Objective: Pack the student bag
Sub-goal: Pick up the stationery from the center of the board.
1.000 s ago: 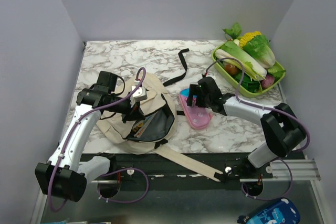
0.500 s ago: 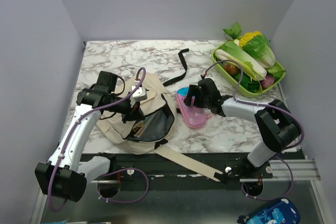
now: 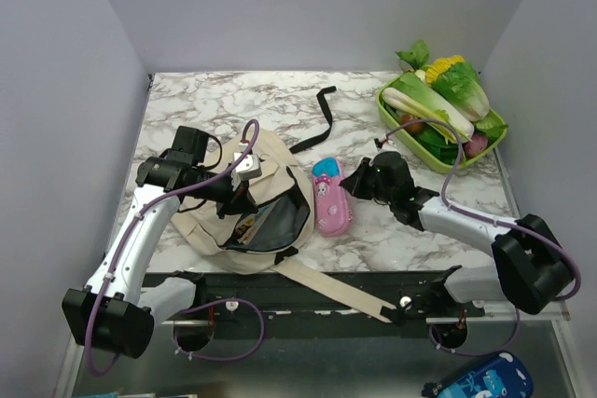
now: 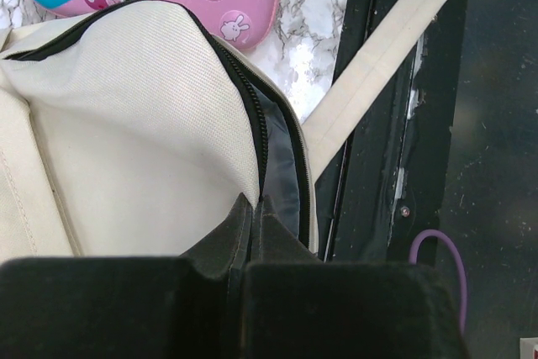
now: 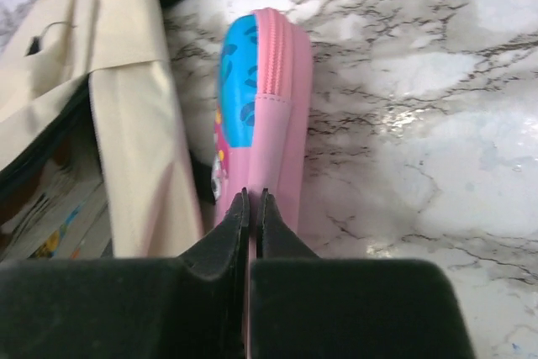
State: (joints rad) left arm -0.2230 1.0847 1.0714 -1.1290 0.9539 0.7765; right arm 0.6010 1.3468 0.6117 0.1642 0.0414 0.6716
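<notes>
The student bag (image 3: pixel 266 160), cream fabric with black trim, lies at the table's left with its zipped mouth open, and books (image 3: pixel 250 226) show inside. My left gripper (image 3: pixel 235 195) is shut on the upper edge of that mouth (image 4: pixel 255 201), pinching the cream fabric (image 4: pixel 126 124) beside the zipper. A pink and blue pencil case (image 3: pixel 329 198) lies flat right beside the bag's right side (image 5: pixel 126 124). My right gripper (image 3: pixel 353 184) is shut, its tips (image 5: pixel 253 195) at the right side of the pencil case (image 5: pixel 261 98); I see nothing gripped between them.
A green tray (image 3: pixel 431 163) of vegetables stands at the back right. A black strap (image 3: pixel 317 128) trails behind the bag, and a long beige strap (image 3: pixel 336 288) runs over the table's front edge. A blue pouch (image 3: pixel 480 381) lies off the table, bottom right.
The right gripper went from wide open over the pencil case to shut, and its arm swung back to the right. The pencil case slid left and turned to lie against the bag. The left arm is still.
</notes>
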